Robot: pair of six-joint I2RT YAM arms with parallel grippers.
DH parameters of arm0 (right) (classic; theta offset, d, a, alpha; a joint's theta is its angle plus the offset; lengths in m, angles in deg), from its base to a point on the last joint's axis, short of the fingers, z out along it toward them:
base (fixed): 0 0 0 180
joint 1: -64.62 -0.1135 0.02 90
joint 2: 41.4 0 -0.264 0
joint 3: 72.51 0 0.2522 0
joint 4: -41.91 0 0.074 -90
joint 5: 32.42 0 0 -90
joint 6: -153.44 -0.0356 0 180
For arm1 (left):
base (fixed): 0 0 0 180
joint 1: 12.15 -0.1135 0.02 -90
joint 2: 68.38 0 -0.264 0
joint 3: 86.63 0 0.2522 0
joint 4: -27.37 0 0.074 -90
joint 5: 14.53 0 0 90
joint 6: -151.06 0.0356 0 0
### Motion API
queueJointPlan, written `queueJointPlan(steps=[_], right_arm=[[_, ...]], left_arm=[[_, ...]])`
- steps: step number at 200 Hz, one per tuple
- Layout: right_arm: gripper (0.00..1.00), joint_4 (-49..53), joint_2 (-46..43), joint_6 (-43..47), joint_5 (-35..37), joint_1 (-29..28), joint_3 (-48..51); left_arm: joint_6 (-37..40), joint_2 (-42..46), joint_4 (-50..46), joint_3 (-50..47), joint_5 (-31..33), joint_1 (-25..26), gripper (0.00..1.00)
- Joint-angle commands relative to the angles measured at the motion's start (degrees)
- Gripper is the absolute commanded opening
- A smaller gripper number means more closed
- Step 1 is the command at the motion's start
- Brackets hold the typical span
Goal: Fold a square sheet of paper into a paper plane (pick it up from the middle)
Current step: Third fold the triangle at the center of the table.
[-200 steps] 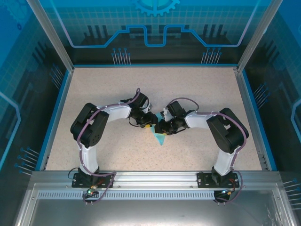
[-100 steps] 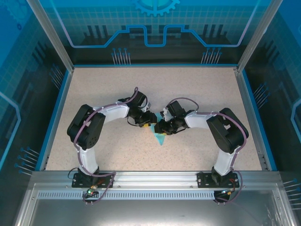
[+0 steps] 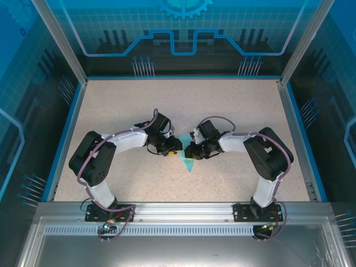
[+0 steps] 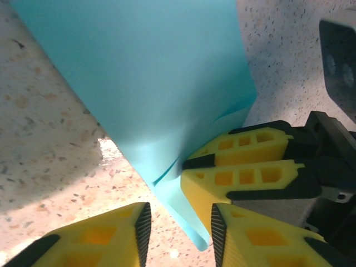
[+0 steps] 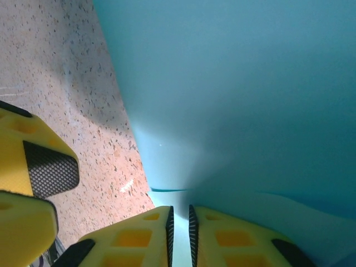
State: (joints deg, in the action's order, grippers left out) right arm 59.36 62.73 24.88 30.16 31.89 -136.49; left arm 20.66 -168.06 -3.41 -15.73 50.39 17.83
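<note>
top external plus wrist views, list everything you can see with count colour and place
paper: 1, light blue, folded to a point, middle of the table between the grippers
table: 1, speckled beige with blue edging, fills the enclosure floor
back panel: 1, translucent blue with a line pattern, behind the table
rail: 1, silver, near edge under the arm bases
left arm: 1, white and black, reaching in from the left
right arm: 1, white and black, reaching in from the right
left gripper: 1, yellow with black pads, jaws apart beside the paper's left edge
right gripper: 1, yellow, jaws closing on the paper's edge
</note>
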Motion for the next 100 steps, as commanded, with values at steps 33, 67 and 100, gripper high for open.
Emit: queueJointPlan(steps=[33,67,100], right_arm=[[0.09,0.4,1.7,0.5,0.4,-0.4,2.0],[0.06,0.0,1.8,0.4,0.3,-0.2,2.6],[0.02,-0.2,1.8,0.2,-0.1,-0.1,2.7]], left_arm=[[-1.3,-1.7,2.2,-0.6,0.1,1.6,0.25],[-2.3,-2.9,4.0,-1.1,-0.1,2.4,0.21],[-2.4,-4.3,4.5,-1.6,0.1,2.9,0.19]])
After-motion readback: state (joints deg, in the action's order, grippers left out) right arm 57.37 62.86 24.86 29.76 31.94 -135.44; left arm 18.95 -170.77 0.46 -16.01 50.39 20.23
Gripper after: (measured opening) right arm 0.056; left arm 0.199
